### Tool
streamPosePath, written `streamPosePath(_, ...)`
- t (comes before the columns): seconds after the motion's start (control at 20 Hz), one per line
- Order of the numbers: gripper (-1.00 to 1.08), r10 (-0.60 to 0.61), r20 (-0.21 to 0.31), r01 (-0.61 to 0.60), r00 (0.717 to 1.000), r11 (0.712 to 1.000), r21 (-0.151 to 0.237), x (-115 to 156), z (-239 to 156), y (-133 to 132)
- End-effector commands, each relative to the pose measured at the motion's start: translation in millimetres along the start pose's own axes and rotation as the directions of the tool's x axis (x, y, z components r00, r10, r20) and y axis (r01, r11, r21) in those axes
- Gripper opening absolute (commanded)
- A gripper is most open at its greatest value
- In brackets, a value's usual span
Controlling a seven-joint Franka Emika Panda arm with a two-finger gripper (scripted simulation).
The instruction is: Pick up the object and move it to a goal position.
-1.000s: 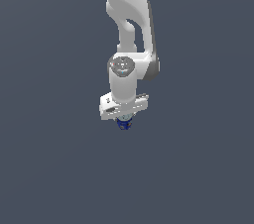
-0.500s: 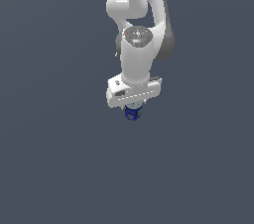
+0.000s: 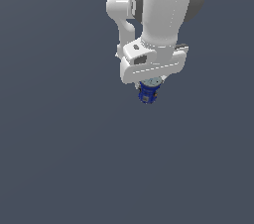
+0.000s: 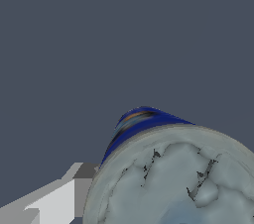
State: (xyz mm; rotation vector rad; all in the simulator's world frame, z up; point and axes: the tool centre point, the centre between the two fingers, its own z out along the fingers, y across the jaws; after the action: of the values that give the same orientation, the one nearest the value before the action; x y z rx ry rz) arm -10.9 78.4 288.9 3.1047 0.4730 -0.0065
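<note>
One small blue can (image 3: 148,92) hangs under the white gripper (image 3: 151,83), clamped at its top end, blue body sticking out below. Close up, the can's silvery-grey round top (image 4: 171,181) sits right against a pale finger (image 4: 54,200). Arm (image 3: 161,10) rises above the can. Plain dark grey background (image 3: 59,158) all around.

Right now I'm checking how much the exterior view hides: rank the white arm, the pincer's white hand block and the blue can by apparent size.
1. White arm, largest, though nearer the camera.
2. Pincer hand block, the wide white bar.
3. Blue can, smallest; its grey top and blue body both show below the block.
</note>
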Motion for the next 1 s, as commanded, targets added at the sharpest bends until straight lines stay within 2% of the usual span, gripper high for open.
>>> streamPosePath(0.0,-1.0,0.0,-0.004,0.0,1.0,1.0,-0.001,2,-30,-13)
streamPosePath(0.45,-1.0,0.0,-0.004,0.0,1.0,1.0,0.0,9,-101,-46)
streamPosePath(0.95,-1.0,0.0,-0.004,0.0,1.0,1.0,0.0,13,-126,-57)
